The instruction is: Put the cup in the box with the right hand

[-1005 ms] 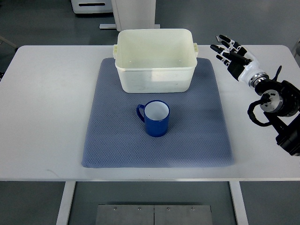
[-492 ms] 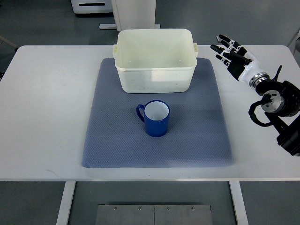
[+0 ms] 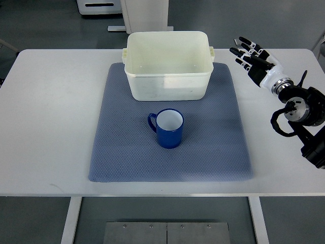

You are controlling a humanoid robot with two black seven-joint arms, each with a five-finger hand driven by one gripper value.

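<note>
Top view: blue mug (image 3: pixel 168 128) stands on the mat (image 3: pixel 213 147), well apart from the empty, spread-fingered right hand (image 3: pixel 255 62).

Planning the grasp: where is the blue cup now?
The blue enamel cup stands upright mid-mat on the grey-blue mat, just in front of the cream plastic box.

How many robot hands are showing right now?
1. The right hand is above the table near its far right corner, fingers spread and holding nothing, well away from the cup. The left hand is out of view.
</note>
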